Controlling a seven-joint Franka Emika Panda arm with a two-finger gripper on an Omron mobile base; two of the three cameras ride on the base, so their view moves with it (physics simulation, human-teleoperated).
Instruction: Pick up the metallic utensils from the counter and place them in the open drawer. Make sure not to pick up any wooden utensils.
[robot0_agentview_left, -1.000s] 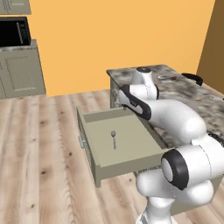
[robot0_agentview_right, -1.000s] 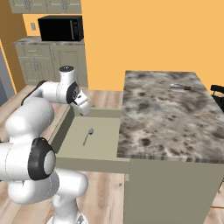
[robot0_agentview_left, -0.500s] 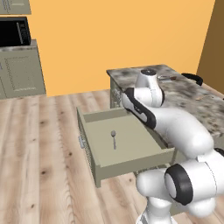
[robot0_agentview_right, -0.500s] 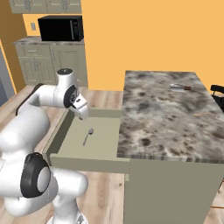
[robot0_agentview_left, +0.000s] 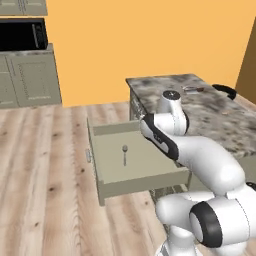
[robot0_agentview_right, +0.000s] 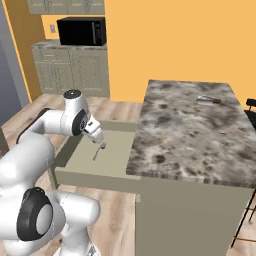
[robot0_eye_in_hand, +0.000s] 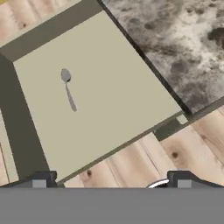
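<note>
A small silver spoon (robot0_eye_in_hand: 68, 89) lies loose on the floor of the open sage-green drawer (robot0_eye_in_hand: 109, 100); it also shows as the spoon (robot0_agentview_left: 124, 154) and the spoon (robot0_agentview_right: 98, 151) in the base views. My gripper (robot0_eye_in_hand: 111, 179) hangs above the drawer (robot0_agentview_right: 117, 150), open, with nothing between its widely spread fingertips (robot0_eye_in_hand: 41, 178). From the right base camera the gripper (robot0_agentview_right: 96, 134) sits over the drawer's left part. Another metallic utensil (robot0_agentview_right: 207, 100) with a dark handle rests at the far end of the marble counter (robot0_agentview_right: 190, 130). A thin tan wooden stick (robot0_agentview_right: 229, 131) lies near the counter's right edge.
The drawer (robot0_agentview_left: 135, 155) juts from the island toward the wooden floor (robot0_agentview_left: 45, 170). A dark chair (robot0_agentview_left: 225, 91) stands beyond the counter (robot0_agentview_left: 210, 107). A microwave (robot0_agentview_right: 82, 31) sits on the lower cabinets (robot0_agentview_right: 75, 70) at the far left.
The arm has swung and stretched, its elbow shifting, while the hand stays over the drawer and sinks a little. The spoon lies unmoved in the drawer.
</note>
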